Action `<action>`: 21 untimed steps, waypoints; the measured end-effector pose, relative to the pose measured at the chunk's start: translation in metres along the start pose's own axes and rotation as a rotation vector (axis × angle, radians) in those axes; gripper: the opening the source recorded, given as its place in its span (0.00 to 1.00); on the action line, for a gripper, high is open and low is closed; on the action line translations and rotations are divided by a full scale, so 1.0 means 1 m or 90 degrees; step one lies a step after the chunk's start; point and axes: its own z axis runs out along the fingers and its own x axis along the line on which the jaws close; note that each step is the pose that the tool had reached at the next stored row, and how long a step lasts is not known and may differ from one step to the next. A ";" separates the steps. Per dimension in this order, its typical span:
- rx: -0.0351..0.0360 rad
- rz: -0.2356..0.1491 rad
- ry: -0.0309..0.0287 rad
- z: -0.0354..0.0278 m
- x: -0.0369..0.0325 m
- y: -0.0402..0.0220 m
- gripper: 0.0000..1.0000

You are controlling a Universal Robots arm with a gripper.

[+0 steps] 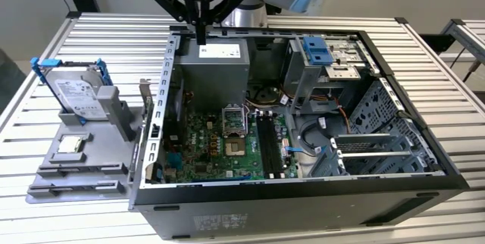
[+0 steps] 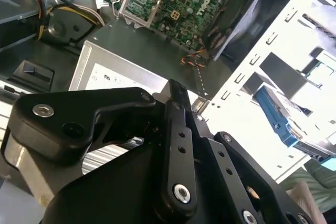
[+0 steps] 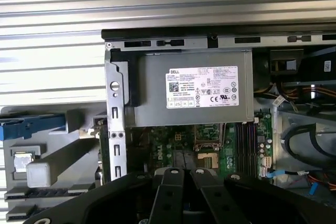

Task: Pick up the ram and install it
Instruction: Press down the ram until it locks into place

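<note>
- Claw (image 1: 202,37) recorded above the rear edge of the open computer case (image 1: 303,204), directly over the power supply (image 1: 216,68).
- Fingers are seen drawn together into one thin line in the exterior view; nothing is made out between them.
- In the first wrist view the claw (image 3: 185,170) is seen over the motherboard, with the labelled power supply (image 3: 194,90) beyond it.
- In the second wrist view the claw (image 2: 177,90) is seen over the power supply's grey casing (image 2: 105,72).
- Ram: no stick could be identified with certainty. Long dark memory slots (image 1: 269,142) are noted on the motherboard (image 1: 220,147), beside the processor socket; whether a stick is seated in them cannot be told.
- Case is laid on its side on the slatted metal counter (image 1: 113,34).
- Grey fixture tray (image 1: 91,147) is noted on the counter, touching the case on the exterior view's left; a hard drive (image 1: 76,93) is stood upright in it.
</note>
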 end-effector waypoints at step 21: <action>-0.0002 -0.005 -0.0012 -0.0013 0.0514 -0.0062 0.00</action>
